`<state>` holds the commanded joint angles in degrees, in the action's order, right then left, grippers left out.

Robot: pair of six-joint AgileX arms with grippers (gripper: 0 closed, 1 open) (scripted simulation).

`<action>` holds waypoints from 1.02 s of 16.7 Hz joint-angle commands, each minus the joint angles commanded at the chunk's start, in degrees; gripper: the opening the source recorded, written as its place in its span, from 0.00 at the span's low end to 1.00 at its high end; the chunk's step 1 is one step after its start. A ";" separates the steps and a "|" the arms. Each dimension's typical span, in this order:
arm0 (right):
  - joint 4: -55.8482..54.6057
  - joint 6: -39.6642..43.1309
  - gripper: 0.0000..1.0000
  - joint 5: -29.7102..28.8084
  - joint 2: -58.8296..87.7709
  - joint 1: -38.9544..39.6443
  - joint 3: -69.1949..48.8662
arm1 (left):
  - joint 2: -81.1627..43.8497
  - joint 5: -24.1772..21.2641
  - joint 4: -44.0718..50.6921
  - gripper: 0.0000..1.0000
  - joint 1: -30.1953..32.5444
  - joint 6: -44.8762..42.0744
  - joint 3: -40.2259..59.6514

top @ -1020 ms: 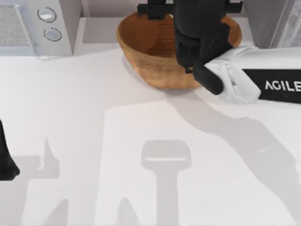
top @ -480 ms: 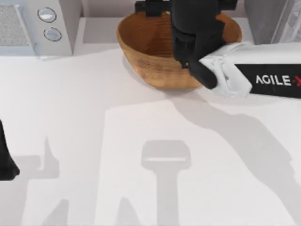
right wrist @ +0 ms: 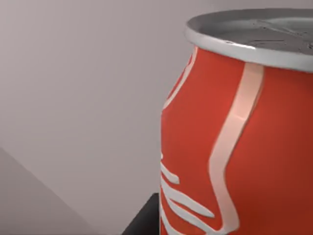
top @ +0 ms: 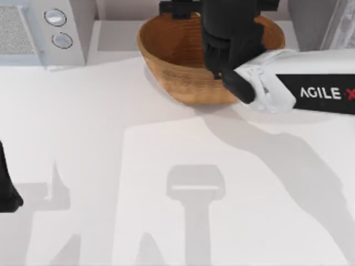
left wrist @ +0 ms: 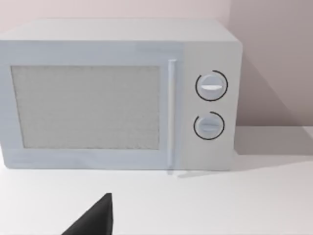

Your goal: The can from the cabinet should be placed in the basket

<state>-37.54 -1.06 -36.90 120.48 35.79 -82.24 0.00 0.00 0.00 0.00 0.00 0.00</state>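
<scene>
can (right wrist: 234, 147) close against right gripper (top: 222, 11), above basket (top: 177, 55)

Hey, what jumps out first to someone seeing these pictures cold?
The orange-brown wicker basket at the table's far edge, with the right arm's black gripper hanging over it. In the right wrist view a red can with a silver top looms close. The white microwave sits far left.
</scene>
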 joint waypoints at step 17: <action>0.00 0.00 1.00 0.00 0.00 0.00 0.00 | 0.00 0.00 0.00 1.00 0.00 0.00 0.00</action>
<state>-37.54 -1.06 -36.90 120.48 35.79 -82.24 0.00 0.00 0.00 0.00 0.00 0.00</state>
